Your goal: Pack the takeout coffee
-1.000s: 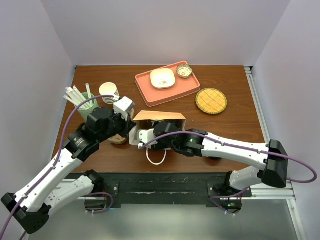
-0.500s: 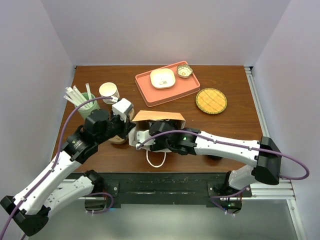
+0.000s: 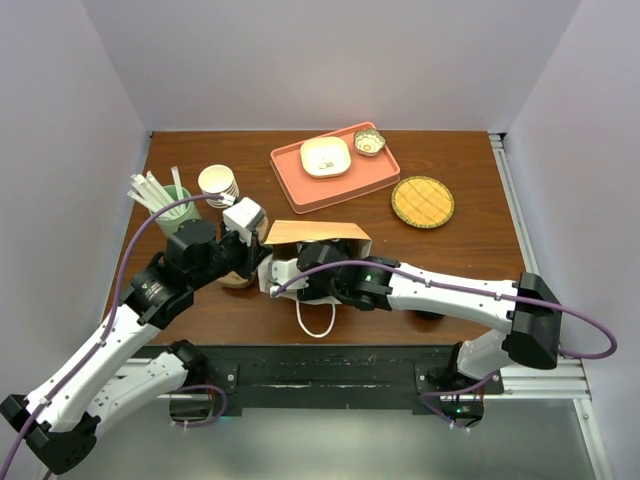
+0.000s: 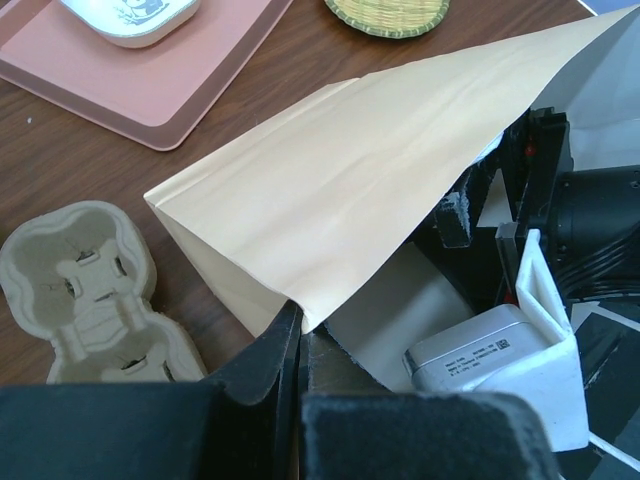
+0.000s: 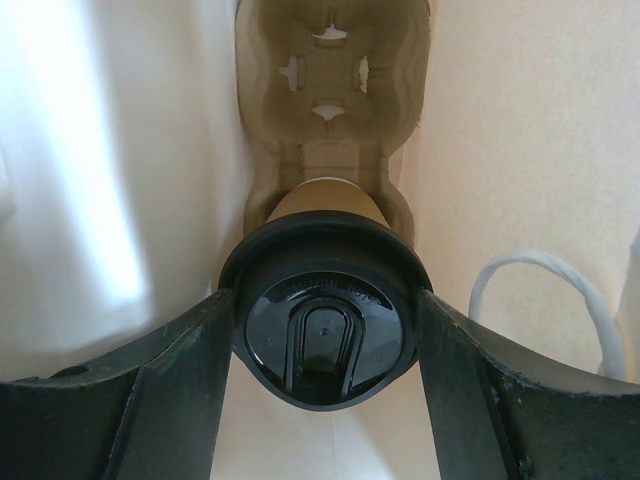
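Observation:
The brown paper bag [image 3: 318, 238] stands upright with its mouth up. My left gripper [image 4: 300, 335] is shut on the left edge of the bag's mouth and holds it open. My right gripper [image 5: 322, 300] reaches inside the bag and is shut on the takeout coffee [image 5: 322, 325], one finger on each side of its black lid. The cup's base rests in the near slot of a pulp carrier [image 5: 325, 60] inside the bag. In the top view the coffee is hidden by the bag and my right wrist [image 3: 300, 272].
A second pulp carrier [image 4: 85, 290] lies on the table left of the bag. At the back stand a pink tray [image 3: 335, 190] with two dishes, a woven coaster [image 3: 422, 202], a stack of paper cups [image 3: 218, 185] and a green cup of straws [image 3: 165, 205]. The bag's white handle [image 3: 313, 318] hangs toward me.
My right arm has pushed a little further down into the bag. My left arm has shifted slightly while keeping hold of the bag's edge.

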Motion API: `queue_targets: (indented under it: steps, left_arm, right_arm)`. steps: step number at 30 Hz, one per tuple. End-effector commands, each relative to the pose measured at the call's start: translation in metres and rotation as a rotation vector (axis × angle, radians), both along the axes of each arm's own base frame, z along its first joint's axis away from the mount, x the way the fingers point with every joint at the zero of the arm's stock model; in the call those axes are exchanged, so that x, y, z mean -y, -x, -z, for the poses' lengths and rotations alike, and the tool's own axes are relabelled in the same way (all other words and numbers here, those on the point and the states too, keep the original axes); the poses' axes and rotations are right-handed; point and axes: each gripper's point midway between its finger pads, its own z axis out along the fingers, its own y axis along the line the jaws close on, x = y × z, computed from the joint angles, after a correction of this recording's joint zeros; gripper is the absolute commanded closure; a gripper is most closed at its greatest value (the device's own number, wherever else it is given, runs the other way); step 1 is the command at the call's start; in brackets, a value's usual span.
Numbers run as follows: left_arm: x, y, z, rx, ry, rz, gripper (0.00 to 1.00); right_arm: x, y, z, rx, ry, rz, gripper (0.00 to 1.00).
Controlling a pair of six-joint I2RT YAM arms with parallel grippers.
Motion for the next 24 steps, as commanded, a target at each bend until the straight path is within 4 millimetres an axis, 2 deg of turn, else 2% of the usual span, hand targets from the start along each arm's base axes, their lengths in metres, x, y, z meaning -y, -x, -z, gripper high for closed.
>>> queue_targets:
  steps: [1, 13, 20, 24]
  left_arm:
    - [0.012, 0.004, -0.021, 0.061, 0.069, 0.064, 1.00]
    - [0.008, 0.001, -0.016, 0.058, 0.048, 0.041, 1.00]
    - [0.009, 0.001, -0.014, 0.058, 0.045, 0.045, 1.00]
    - [0.009, 0.001, -0.014, 0.059, 0.044, 0.045, 1.00]
  right_arm:
    - [-0.003, -0.011, 0.002, 0.044, -0.019, 0.030, 0.54]
    - [0.000, -0.016, -0.020, 0.091, -0.059, 0.065, 0.55]
    - [0.007, -0.014, -0.021, 0.099, -0.072, 0.080, 0.56]
    - [0.012, -0.014, -0.010, 0.071, -0.065, 0.094, 0.55]
